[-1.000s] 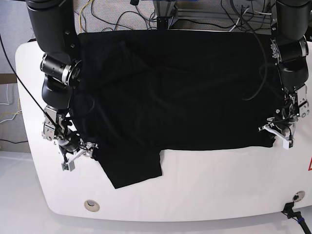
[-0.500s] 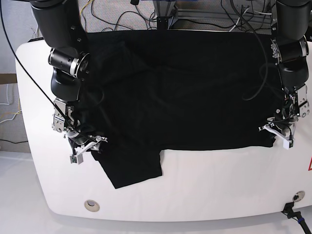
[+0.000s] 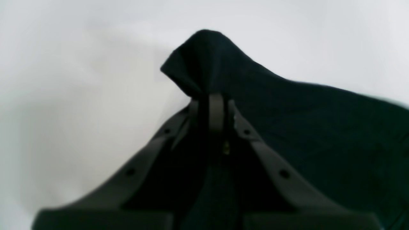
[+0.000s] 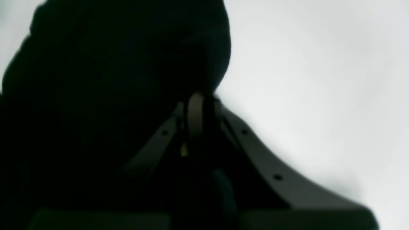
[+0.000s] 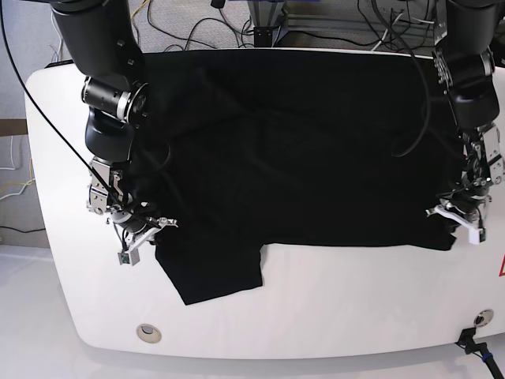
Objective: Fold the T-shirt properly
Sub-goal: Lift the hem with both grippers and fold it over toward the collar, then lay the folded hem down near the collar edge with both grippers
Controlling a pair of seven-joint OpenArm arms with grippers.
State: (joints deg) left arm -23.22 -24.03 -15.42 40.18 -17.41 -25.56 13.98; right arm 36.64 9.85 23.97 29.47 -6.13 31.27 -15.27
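Pinching a peaked fold of black cloth, the left gripper (image 3: 212, 105) has its jaws pressed together on the T-shirt (image 5: 300, 150), at the garment's near corner on the base view's right. The right gripper (image 4: 199, 105) is likewise clamped tight, with dark fabric bunched over and around its closed fingers, at the shirt's near edge on that view's left (image 5: 142, 233). From those two pinch points the T-shirt spreads flat over the far half of the white table (image 5: 355, 300), its plain black side up, creased diagonally across the middle. One sleeve (image 5: 213, 272) juts toward the table's near edge, just beside the right gripper. Cables (image 5: 197, 24) trail behind the table's far edge.
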